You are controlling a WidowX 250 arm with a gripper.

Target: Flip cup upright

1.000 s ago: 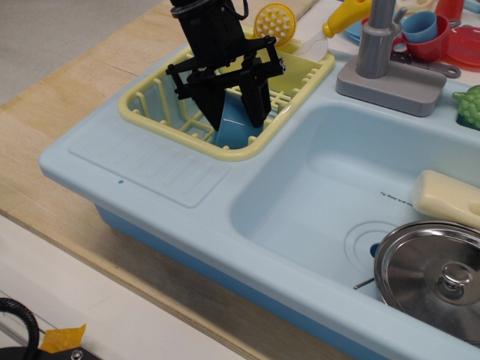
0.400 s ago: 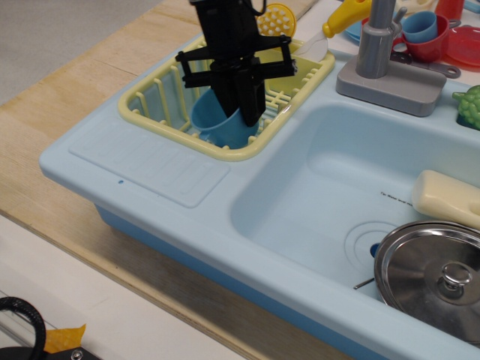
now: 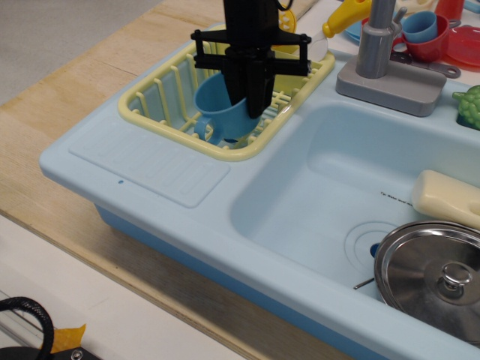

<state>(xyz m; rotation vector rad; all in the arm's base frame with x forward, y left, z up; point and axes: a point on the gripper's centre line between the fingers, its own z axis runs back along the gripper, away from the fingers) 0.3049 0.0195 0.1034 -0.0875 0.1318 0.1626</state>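
The cup is in the claw, still down in the yellow rack.
Your claw pinches its rim shut.

Plain blue cup, with a handle, tapered, mouth upward, tilted slightly, inside yellow rack

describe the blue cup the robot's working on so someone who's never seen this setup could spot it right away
Start at the pale blue toy sink unit and find the yellow dish rack set into its left side. The cup sits inside that rack, pinched by the black gripper. It is plain medium blue and larger than the small blue cup in the red bowl.
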